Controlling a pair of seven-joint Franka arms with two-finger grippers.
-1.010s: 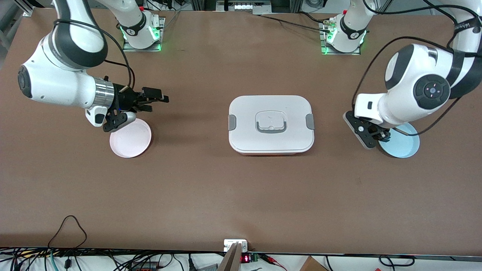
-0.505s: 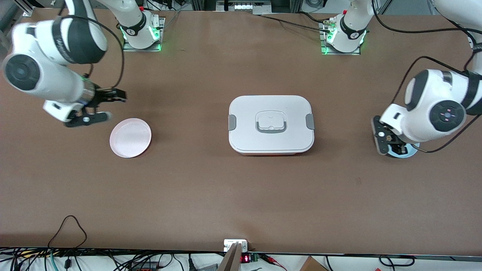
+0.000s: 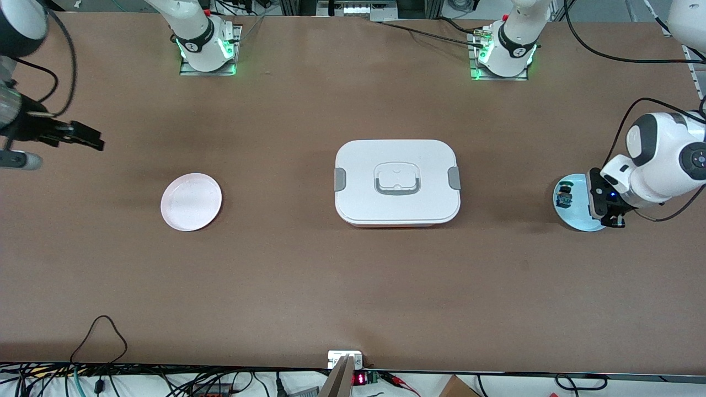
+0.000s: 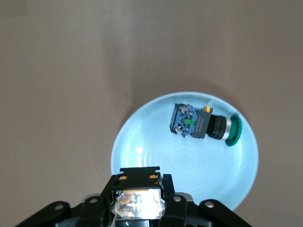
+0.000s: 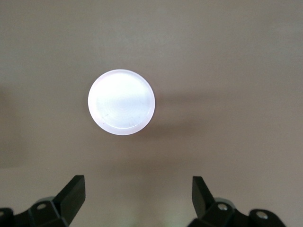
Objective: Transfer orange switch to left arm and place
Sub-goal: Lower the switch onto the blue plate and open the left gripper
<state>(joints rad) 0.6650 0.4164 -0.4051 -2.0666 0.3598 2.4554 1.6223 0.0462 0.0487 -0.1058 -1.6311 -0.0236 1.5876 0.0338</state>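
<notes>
My left gripper [image 3: 605, 210] hangs over the edge of the pale blue plate [image 3: 579, 220] at the left arm's end of the table. In the left wrist view my left gripper [image 4: 137, 205] is shut on the orange switch [image 4: 137, 182], whose black body with orange marks shows between the fingers; its cap is hidden. The white box [image 3: 397, 182] stands shut in the middle of the table. My right gripper [image 3: 77, 137] is open and empty in the air at the right arm's end of the table, and its open fingers [image 5: 71, 194] frame bare table.
A switch with a green cap and blue body [image 3: 564, 196] lies on its side on the blue plate [image 4: 142, 156], apart from my left gripper; it also shows in the left wrist view [image 4: 203, 124]. An empty pink plate [image 3: 191, 202] lies toward the right arm's end, also in the right wrist view [image 5: 121, 102].
The right arm has swung away from the pink plate toward its end of the table. The left arm has drawn back toward its end, uncovering the blue plate and the green-capped switch.
</notes>
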